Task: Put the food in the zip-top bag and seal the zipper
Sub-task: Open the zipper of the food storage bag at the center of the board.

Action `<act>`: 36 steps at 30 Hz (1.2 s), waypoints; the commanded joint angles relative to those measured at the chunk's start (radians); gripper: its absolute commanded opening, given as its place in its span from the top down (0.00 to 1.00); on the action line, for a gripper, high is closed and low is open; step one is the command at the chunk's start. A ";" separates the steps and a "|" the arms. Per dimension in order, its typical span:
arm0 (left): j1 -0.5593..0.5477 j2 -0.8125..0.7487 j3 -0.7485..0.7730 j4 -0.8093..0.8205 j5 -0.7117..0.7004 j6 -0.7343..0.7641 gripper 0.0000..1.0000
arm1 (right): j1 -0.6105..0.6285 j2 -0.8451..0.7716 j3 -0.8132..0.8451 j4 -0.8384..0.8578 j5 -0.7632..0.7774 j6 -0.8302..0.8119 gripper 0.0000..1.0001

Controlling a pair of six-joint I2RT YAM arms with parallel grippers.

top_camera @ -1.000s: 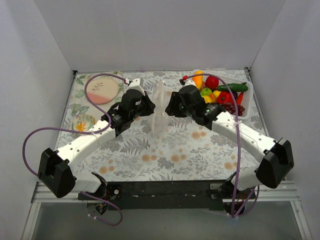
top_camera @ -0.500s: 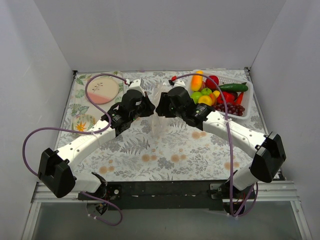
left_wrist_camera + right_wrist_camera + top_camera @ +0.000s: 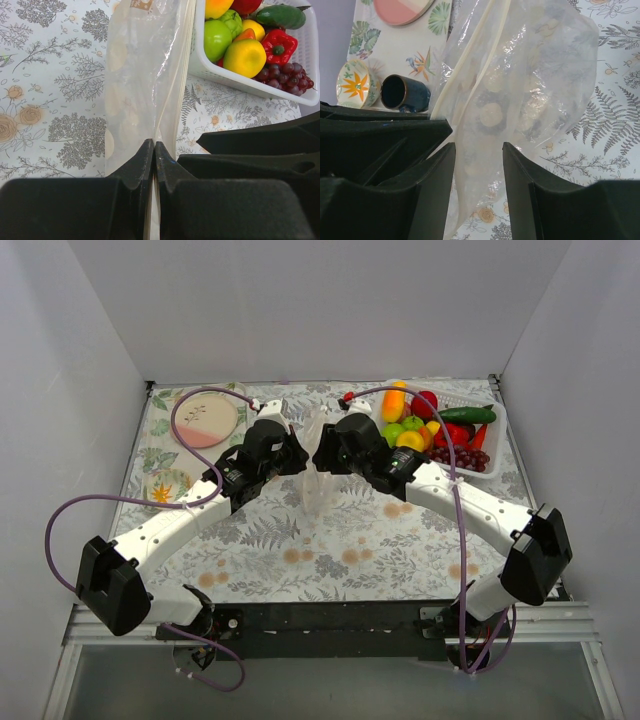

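The clear polka-dot zip-top bag (image 3: 316, 472) hangs upright between the two arms at the table's middle. My left gripper (image 3: 153, 150) is shut on the bag's edge (image 3: 145, 75); the bag hangs away from the jaws. My right gripper (image 3: 478, 150) is open, its fingers on either side of the bag's crumpled film (image 3: 520, 95), not pinching it. The zipper strip (image 3: 470, 55) runs as a pale band along the bag's edge. The food (image 3: 432, 425), orange, yellow, green and red toy pieces with purple grapes, lies in a white basket (image 3: 250, 86) at the back right. No food shows inside the bag.
A pink and cream plate (image 3: 206, 420) lies at the back left. A small patterned bowl (image 3: 167, 485) and a dark blue cup (image 3: 402, 93) stand near the left edge. A floral cloth covers the table. Grey walls close in three sides.
My right arm shifted slightly left at the bag, its open fingers now around the film. The left gripper kept its hold and barely moved.
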 commanded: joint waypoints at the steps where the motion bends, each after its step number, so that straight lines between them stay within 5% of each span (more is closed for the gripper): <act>1: -0.002 -0.029 0.030 -0.010 -0.017 0.014 1.00 | 0.006 -0.054 0.027 0.030 0.064 -0.001 0.48; 14: -0.001 -0.038 0.029 -0.010 -0.022 0.019 1.00 | 0.009 -0.051 0.040 0.041 0.046 -0.009 0.48; 23: 0.001 -0.051 0.022 -0.013 -0.042 0.025 1.00 | 0.011 0.090 0.151 -0.026 0.040 -0.035 0.50; 29: 0.021 -0.087 0.051 -0.046 -0.135 0.069 1.00 | -0.028 0.058 0.122 -0.075 0.090 -0.065 0.72; 32: 0.027 -0.095 0.088 -0.074 -0.198 0.108 1.00 | -0.051 0.058 0.137 -0.152 0.119 -0.093 0.95; 36: 0.039 -0.069 0.127 -0.135 -0.353 0.169 1.00 | -0.063 0.058 0.114 -0.241 0.254 -0.142 0.98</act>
